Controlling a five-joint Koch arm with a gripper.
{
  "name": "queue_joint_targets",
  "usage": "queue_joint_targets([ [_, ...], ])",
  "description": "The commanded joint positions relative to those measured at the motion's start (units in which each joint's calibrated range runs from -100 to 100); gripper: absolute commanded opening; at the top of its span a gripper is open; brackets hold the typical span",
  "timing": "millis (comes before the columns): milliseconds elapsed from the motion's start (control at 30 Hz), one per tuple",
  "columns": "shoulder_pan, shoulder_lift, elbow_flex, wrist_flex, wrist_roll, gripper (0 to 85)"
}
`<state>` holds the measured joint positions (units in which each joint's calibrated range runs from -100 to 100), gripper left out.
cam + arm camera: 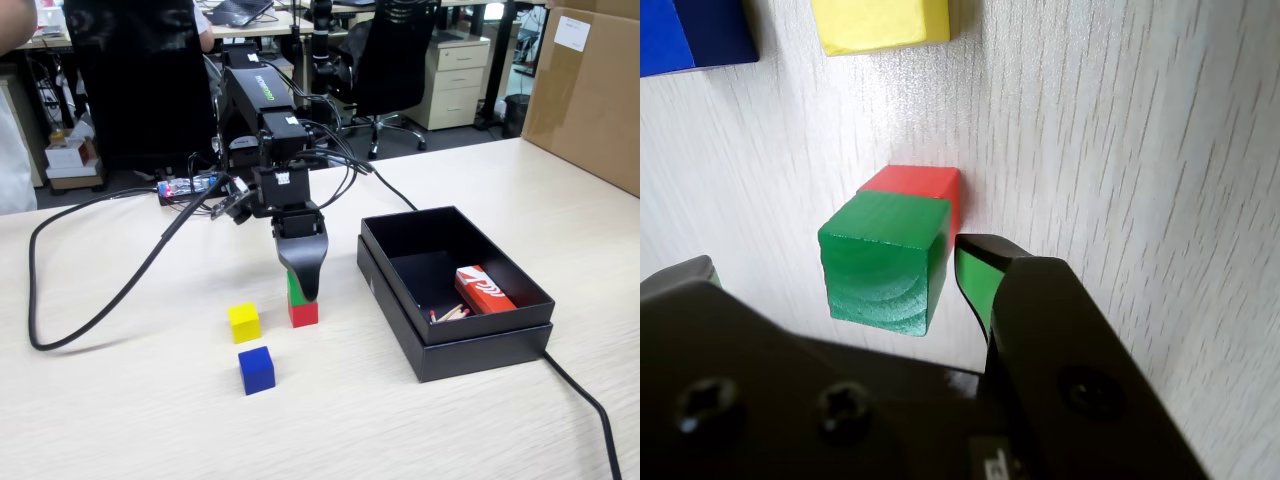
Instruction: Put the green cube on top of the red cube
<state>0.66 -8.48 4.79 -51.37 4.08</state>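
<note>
The green cube (293, 290) rests on top of the red cube (303, 315) on the pale wooden table. In the wrist view the green cube (885, 265) covers most of the red cube (915, 182), slightly offset. My gripper (302, 286) hangs down around the green cube, and its black finger hides part of the cube in the fixed view. In the wrist view the gripper (840, 262) is open. There is a wide gap between the left jaw and the cube and a narrow gap at the right jaw's green pad (975, 280).
A yellow cube (243, 322) and a blue cube (256, 369) sit to the left of and in front of the stack. An open black box (450, 345) holding a red-and-white carton (483, 290) stands to the right. A black cable (590, 400) runs past it. A cardboard box (590, 90) stands at the far right.
</note>
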Motion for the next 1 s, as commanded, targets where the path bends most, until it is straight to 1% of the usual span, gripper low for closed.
queue_joint_targets([
  [0,-0.05,-9.36,0.83,2.00,0.00,48.1],
  [33,-0.20,-16.36,-0.44,1.91,0.00,48.1],
  [133,-0.34,-26.92,-3.80,1.31,-0.24,48.0],
  [300,-1.03,-41.61,-13.31,1.22,-2.25,48.0],
  [400,-1.95,-49.41,-24.28,1.31,-3.03,48.5],
  [533,-2.78,-57.10,-35.89,1.83,-2.98,49.6],
  [700,-2.30,-69.15,-48.22,2.00,-2.88,50.0],
  [867,-0.78,-75.34,-58.37,6.84,-2.83,50.3],
  [933,-0.34,-77.29,-68.44,16.86,-2.83,49.7],
  [967,-0.24,-77.52,-70.70,19.28,-2.83,49.3],
])
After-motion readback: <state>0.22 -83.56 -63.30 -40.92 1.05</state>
